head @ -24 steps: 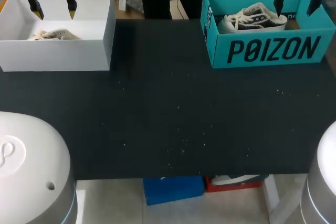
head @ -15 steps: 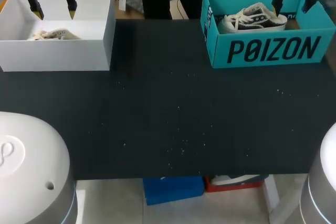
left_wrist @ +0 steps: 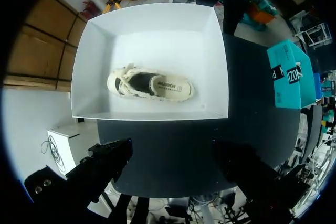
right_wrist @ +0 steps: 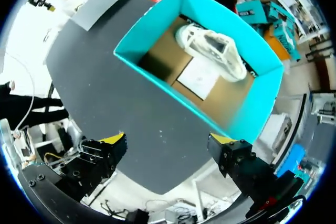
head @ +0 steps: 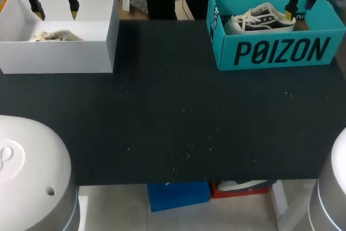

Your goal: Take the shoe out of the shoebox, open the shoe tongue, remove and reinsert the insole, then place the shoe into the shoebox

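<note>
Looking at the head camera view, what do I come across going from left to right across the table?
Open white cardboard box → bare stretch of black tabletop → teal cardboard shoebox, and within it a white-and-dark lace-up sneaker, then the right gripper over the box's right part.

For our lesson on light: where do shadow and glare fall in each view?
Left wrist view: white box brightly lit inside, cream shoe plain to see, left gripper in shadow with no yellow showing. Right wrist view: the teal box has its floor shaded by the near wall; the white shoe is bright, almost washed out. Head view: the table shows no glare.
</note>
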### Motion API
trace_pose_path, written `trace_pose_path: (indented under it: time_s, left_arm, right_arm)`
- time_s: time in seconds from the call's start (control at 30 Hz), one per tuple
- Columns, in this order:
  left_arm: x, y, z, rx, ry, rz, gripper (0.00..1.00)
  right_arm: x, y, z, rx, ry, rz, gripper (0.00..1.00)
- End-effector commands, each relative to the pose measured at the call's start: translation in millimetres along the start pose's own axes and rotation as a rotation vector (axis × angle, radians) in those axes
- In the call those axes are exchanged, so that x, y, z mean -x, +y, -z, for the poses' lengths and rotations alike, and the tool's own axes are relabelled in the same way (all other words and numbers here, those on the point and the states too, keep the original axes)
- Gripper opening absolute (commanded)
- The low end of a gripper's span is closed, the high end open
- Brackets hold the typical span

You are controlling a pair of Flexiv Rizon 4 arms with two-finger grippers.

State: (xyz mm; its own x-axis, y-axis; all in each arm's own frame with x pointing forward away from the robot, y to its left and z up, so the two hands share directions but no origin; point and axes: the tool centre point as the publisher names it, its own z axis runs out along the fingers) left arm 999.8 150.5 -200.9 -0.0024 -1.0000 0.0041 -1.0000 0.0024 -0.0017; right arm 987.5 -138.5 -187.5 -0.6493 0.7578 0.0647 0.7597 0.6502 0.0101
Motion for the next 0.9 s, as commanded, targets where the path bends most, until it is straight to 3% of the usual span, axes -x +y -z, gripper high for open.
trace_pose_path:
  time_s: [0.03, 0.2, 0.23, 0.33, 0.4, 0.6, 0.73, 0.8, 0.9]
  left_arm:
    - [-0.1, 0, 1, 0.001, -0.002, 0.001, 1.0]
    - [-0.1, 0, 1, 0.001, -0.002, 0.001, 1.0]
    - [-0.1, 0, 1, 0.001, -0.002, 0.001, 1.0]
    - [-0.1, 0, 1, 0.001, -0.002, 0.001, 1.0]
    - [-0.1, 0, 1, 0.001, -0.002, 0.001, 1.0]
    - [-0.1, 0, 1, 0.001, -0.002, 0.001, 1.0]
    - [-0.1, 0, 1, 0.001, -0.002, 0.001, 1.0]
    - [-0.1, 0, 1, 0.001, -0.002, 0.001, 1.0]
    - [-0.1, 0, 1, 0.001, -0.002, 0.001, 1.0]
  right_arm:
    - [11.7, 7.2, -3, -0.047, 0.038, 0.589, 1.0]
    - [31.4, 37.6, -8, -0.043, 0.025, 0.813, 1.0]
    - [35.0, 44.9, -9, -0.033, 0.024, 0.852, 0.47]
    - [48.0, 62.4, -17, -0.053, 0.0, 0.952, 0.34]
    - [56.2, 72.0, -22, -0.079, -0.007, 0.997, 0.39]
    - [78.6, 96.4, -45, -0.08, -0.031, 1.086, 0.4]
    - [94.5, 106.2, -67, -0.084, -0.042, 1.08, 0.4]
    - [101.7, 112.4, -75, -0.08, -0.049, 1.075, 0.47]
    - [113.8, 121.6, -88, -0.076, -0.05, 1.073, 0.49]
